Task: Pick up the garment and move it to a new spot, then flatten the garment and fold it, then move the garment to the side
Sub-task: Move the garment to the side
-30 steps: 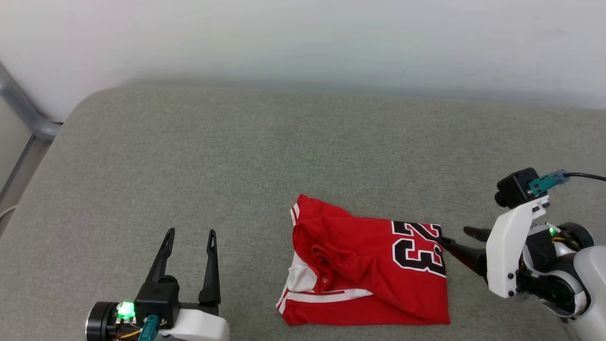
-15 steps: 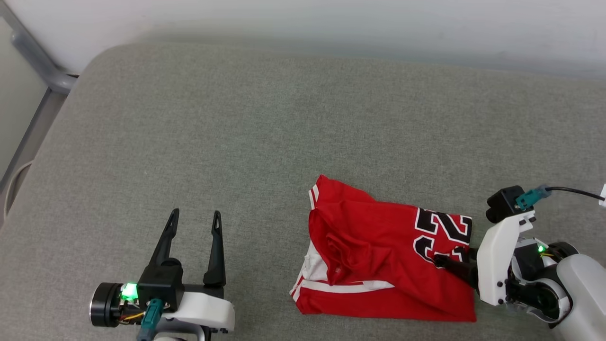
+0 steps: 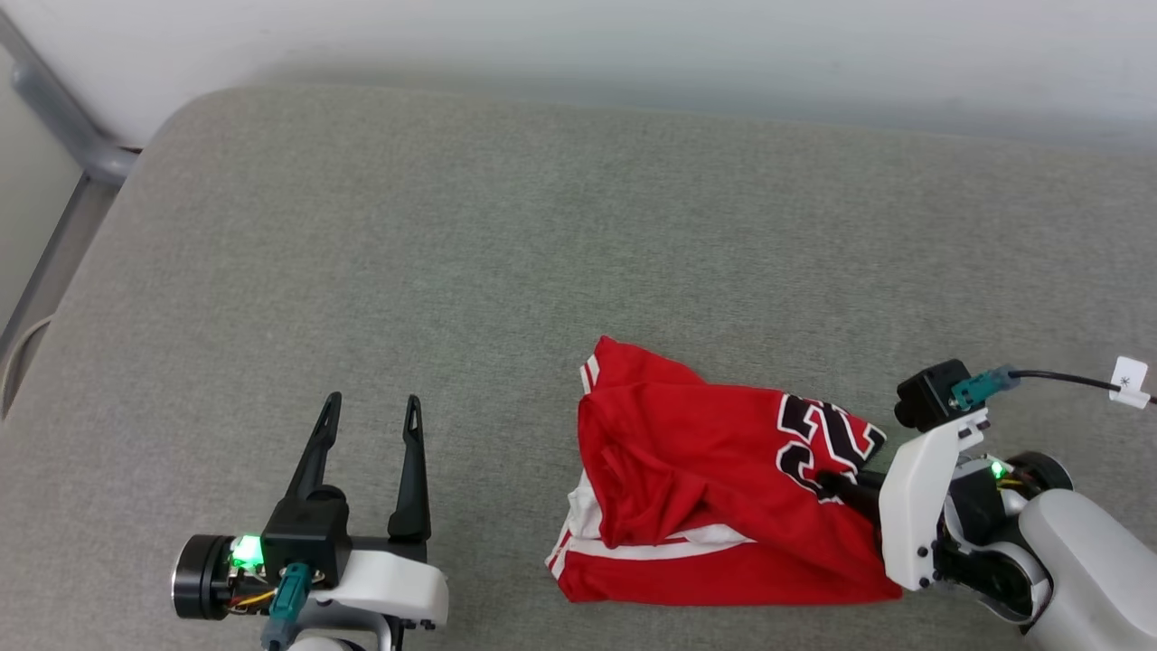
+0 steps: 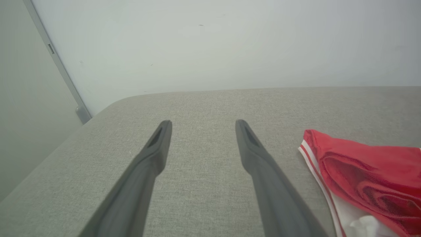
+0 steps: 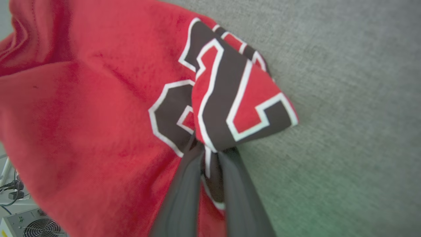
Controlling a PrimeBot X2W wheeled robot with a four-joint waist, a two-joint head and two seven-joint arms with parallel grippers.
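The garment (image 3: 705, 479) is a red jersey folded into a thick bundle at the lower right of the grey cushion (image 3: 542, 253), with white sleeve cloth and striped trim along its left edge. Dark white-outlined lettering (image 5: 227, 98) marks its right end. My right gripper (image 3: 827, 482) is shut on that lettered end, the cloth (image 5: 210, 144) pinched between its two dark fingers. My left gripper (image 3: 371, 411) stands open at the lower left, nothing between its fingers (image 4: 158, 144), well left of the garment's striped edge (image 4: 329, 171).
A white wall runs behind the cushion. A grey metal post (image 3: 63, 127) stands past its rounded back-left corner. A black cable with a white tag (image 3: 1130, 375) trails from the right wrist. A grey fan box (image 5: 33, 225) sits beyond the cushion's edge.
My right gripper has slid in from the right onto the garment's lettered end and closed on it, bunching the cloth. The head camera has shifted. The left gripper stays open.
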